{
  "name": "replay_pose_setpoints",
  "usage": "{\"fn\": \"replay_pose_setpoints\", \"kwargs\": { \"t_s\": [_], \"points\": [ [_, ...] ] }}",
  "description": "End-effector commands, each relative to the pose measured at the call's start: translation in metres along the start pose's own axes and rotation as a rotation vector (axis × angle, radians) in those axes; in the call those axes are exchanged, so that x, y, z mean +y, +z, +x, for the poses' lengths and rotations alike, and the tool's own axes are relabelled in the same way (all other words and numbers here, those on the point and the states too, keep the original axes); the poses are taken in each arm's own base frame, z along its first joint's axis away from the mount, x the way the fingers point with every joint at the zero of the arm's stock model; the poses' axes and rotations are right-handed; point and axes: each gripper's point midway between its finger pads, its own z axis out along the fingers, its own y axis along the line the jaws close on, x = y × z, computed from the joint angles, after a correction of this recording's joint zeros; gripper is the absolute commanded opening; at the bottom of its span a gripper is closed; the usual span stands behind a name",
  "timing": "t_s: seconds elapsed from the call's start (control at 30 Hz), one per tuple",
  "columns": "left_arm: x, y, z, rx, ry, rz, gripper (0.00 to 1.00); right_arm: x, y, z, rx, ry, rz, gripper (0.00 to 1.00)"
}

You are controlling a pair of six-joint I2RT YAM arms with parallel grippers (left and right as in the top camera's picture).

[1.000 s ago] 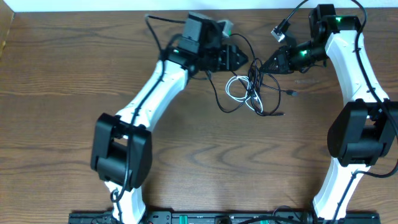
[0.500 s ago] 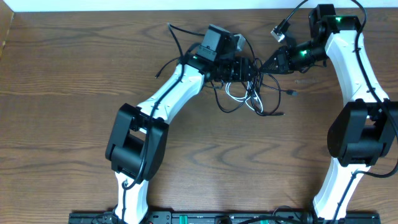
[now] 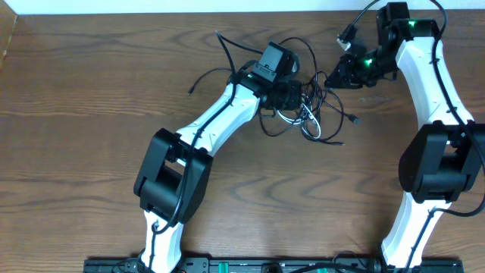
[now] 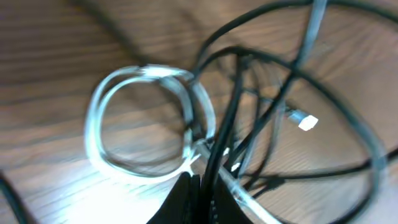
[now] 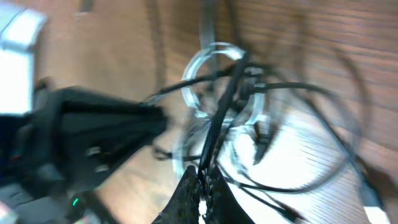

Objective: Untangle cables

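- Moved since a second ago: the left arm has swung right, carrying the left gripper from the left of the cables onto the tangle's left edge; the right gripper has hardly moved.
- Cables: one tangled heap on the table, far side, right of centre, between the two grippers. Loops spread toward the near right; one black strand arcs over the far side, behind the left wrist.
- White cable: coiled in a small loop on the left of the heap, with black strands crossing its right side.
- Plug: small and pale, lying among black strands right of the white loop.
- Left gripper, wrist view: fingertips pressed together at the white loop's near edge. A black strand runs right against them; whether it is pinched cannot be told.
- Right gripper, wrist view: fingertips clenched on a black strand that rises straight from them into the heap; the picture is blurred.
- Right gripper, overhead: sits at the heap's far right edge.
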Motion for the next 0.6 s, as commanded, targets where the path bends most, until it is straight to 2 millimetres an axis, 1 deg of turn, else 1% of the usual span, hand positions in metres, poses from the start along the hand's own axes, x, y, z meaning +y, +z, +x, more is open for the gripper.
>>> {"fn": "replay_pose_setpoints", "kwargs": {
  "t_s": [0.0, 0.03, 0.07, 0.1, 0.17, 0.2, 0.23, 0.27, 0.3, 0.33, 0.4, 0.43, 0.47, 0.53, 0.57],
  "points": [
    [0.01, -0.034, -0.016, -0.063, 0.053, -0.055, 0.07, -0.031, 0.001, 0.0, -0.005, 0.143, 0.2, 0.01],
    [0.008, -0.046, -0.019, -0.078, 0.054, -0.053, 0.07, -0.035, 0.001, 0.0, -0.008, 0.16, 0.236, 0.01],
    [0.003, -0.068, -0.024, -0.106, 0.054, -0.046, 0.07, -0.041, 0.001, 0.0, -0.012, 0.18, 0.282, 0.01],
    [-0.002, -0.084, -0.028, -0.129, 0.058, -0.036, 0.07, -0.043, 0.001, 0.0, -0.014, 0.186, 0.308, 0.01],
    [-0.016, -0.118, -0.035, -0.19, 0.075, -0.012, 0.07, -0.044, 0.001, 0.0, -0.012, 0.178, 0.328, 0.01],
    [-0.023, -0.135, -0.037, -0.223, 0.088, 0.001, 0.07, -0.043, 0.001, 0.0, -0.012, 0.174, 0.331, 0.02],
    [-0.033, -0.154, -0.041, -0.264, 0.102, 0.018, 0.07, -0.042, 0.002, 0.0, -0.009, 0.157, 0.33, 0.08],
    [-0.042, -0.174, -0.043, -0.306, 0.117, 0.035, 0.07, -0.039, 0.003, 0.0, -0.002, 0.124, 0.316, 0.31],
    [-0.048, -0.187, -0.045, -0.336, 0.127, 0.048, 0.07, -0.036, 0.005, 0.0, 0.006, 0.084, 0.297, 0.43],
    [-0.057, -0.209, -0.047, -0.384, 0.144, 0.067, 0.07, -0.03, 0.006, 0.001, 0.014, 0.04, 0.265, 0.59],
    [-0.068, -0.235, -0.048, -0.443, 0.164, 0.092, 0.08, -0.022, 0.005, 0.0, 0.018, 0.005, 0.227, 0.72],
    [-0.074, -0.248, -0.049, -0.475, 0.175, 0.104, 0.07, -0.016, 0.002, -0.001, 0.015, -0.011, 0.209, 0.75],
    [-0.079, -0.26, -0.049, -0.503, 0.185, 0.116, 0.07, -0.011, 0.0, -0.002, 0.01, -0.024, 0.192, 0.77],
    [-0.086, -0.278, -0.05, -0.548, 0.201, 0.135, 0.07, -0.002, -0.008, -0.006, -0.01, -0.04, 0.166, 0.78],
    [-0.089, -0.284, -0.05, -0.566, 0.207, 0.142, 0.07, 0.003, -0.011, -0.009, -0.021, -0.046, 0.153, 0.8]
  ]
}}
